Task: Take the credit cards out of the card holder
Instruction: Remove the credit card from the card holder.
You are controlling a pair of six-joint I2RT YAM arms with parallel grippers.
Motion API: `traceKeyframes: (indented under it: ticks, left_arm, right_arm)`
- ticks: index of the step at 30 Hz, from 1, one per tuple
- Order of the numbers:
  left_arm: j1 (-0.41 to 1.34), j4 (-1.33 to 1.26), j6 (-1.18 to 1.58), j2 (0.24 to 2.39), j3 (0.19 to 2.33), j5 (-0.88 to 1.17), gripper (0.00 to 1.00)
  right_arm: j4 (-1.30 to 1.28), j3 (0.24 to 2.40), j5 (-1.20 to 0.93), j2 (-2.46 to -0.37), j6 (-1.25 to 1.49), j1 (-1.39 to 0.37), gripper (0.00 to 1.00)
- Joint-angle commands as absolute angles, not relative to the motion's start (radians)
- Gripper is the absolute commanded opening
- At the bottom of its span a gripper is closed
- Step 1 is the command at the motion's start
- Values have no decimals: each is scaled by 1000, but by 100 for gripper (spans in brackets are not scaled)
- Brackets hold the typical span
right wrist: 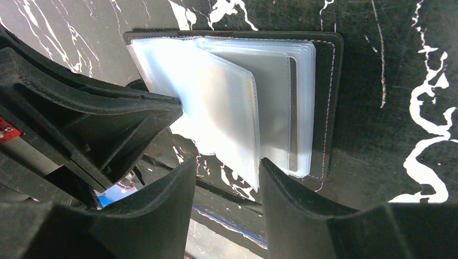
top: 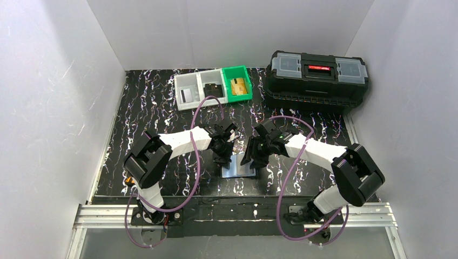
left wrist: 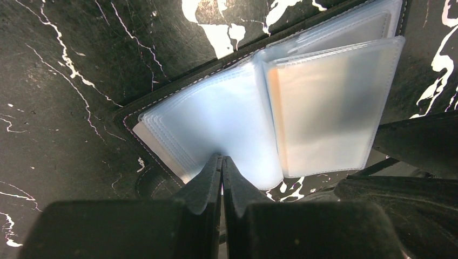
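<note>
The card holder lies open on the marbled table between my two grippers, its clear pockets fanned out. My left gripper is shut, its tips resting on the left stack of pockets. One pocket leaf stands up from the spine; a faint orange edge shows through it. My right gripper is open, with the leaf's lower corner just inside its right finger. Credit cards lie in the back bins: gold-orange, black, and white with a black stripe.
A big black toolbox stands at the back right. The grey bins and the green bin stand side by side at the back centre. White walls close in the table on three sides. The card holder lies near the table's front edge.
</note>
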State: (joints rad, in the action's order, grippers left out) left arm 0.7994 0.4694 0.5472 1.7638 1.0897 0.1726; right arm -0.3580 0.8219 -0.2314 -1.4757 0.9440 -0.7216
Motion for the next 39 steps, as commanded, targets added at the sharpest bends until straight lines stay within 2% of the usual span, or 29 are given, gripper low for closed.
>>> traceKeyframes:
  ticks: [1,6,17,26,39]
  left_arm:
    - [798,481,528,1789,1059,156,0]
    - [798,479,529,1792,1060,162,0]
    - [798,480,529,1781,1054,163,0]
    - [798,483,529,1769,1058,166,0]
    - [789,545,526,1652,1054,137,0]
  right_arm:
    - [-362,844,-242,-1453,954,-729,54]
    - [-323,833,-280,-1460,957,-732,62]
    - [-248,815,-343,-1455,1004,-735,60]
    - [-260,858,-346,-1495,999,-748,69]
    - [-349,870,-256,-1426,995,-753,63]
